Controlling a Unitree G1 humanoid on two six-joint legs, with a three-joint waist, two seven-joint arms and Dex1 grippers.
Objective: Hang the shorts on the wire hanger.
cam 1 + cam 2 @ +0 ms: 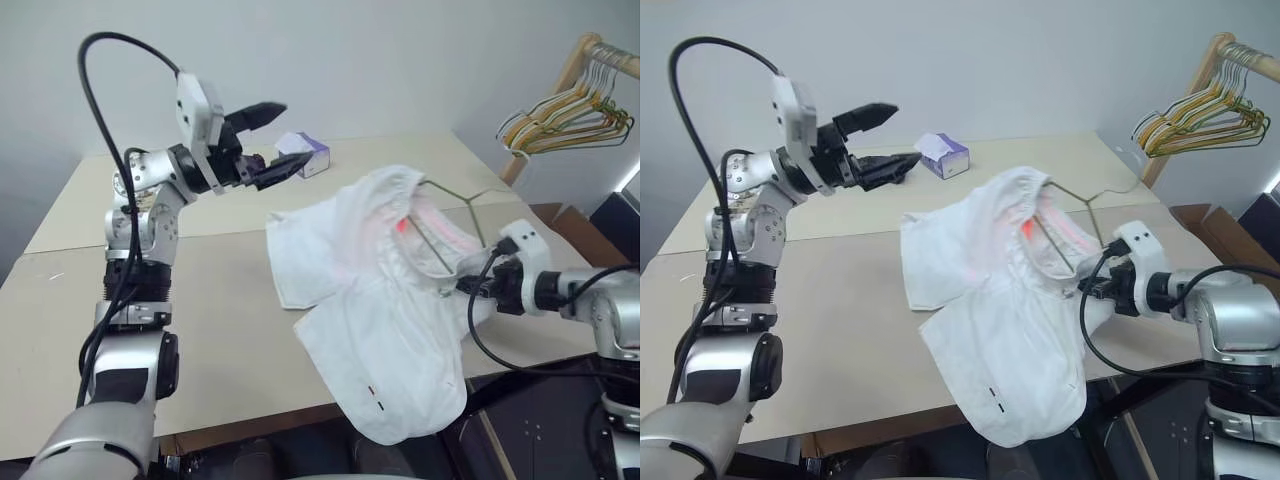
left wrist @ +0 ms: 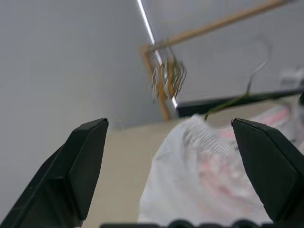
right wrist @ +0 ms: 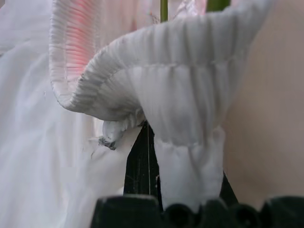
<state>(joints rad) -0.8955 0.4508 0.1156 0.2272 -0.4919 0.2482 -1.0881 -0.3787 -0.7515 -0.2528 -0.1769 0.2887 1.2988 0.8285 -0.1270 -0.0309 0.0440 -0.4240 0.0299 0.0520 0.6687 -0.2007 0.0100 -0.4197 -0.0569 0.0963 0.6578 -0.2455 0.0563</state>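
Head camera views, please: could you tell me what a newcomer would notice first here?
The large white thin-cloth shorts sprawl across the beige table's near right edge, with the thin olive-grey wire hanger poking from the waistband. The right gripper pinches that waistband, while the left gripper hangs raised, fingers spread.
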